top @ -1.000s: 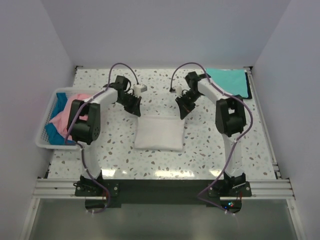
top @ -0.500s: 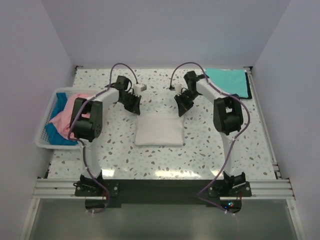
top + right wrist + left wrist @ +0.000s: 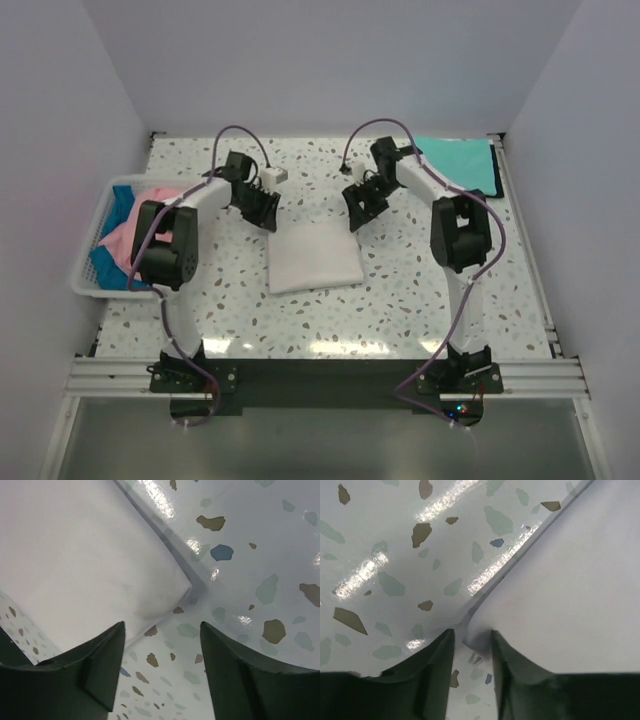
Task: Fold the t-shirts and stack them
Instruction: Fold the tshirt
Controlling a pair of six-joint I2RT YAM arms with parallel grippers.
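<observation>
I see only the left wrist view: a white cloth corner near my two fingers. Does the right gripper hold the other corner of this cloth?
Observer: No. The right gripper is open, and the corner of the white t-shirt lies just beyond its fingertips, not pinched.
Operator: Where is the stack to put it on?
Observer: The top view shows the teal t-shirt lying flat at the far right corner of the table.
Operator: And the other shirts?
Observer: The pink t-shirt and the blue t-shirt sit crumpled in the white basket at the left edge.
</observation>
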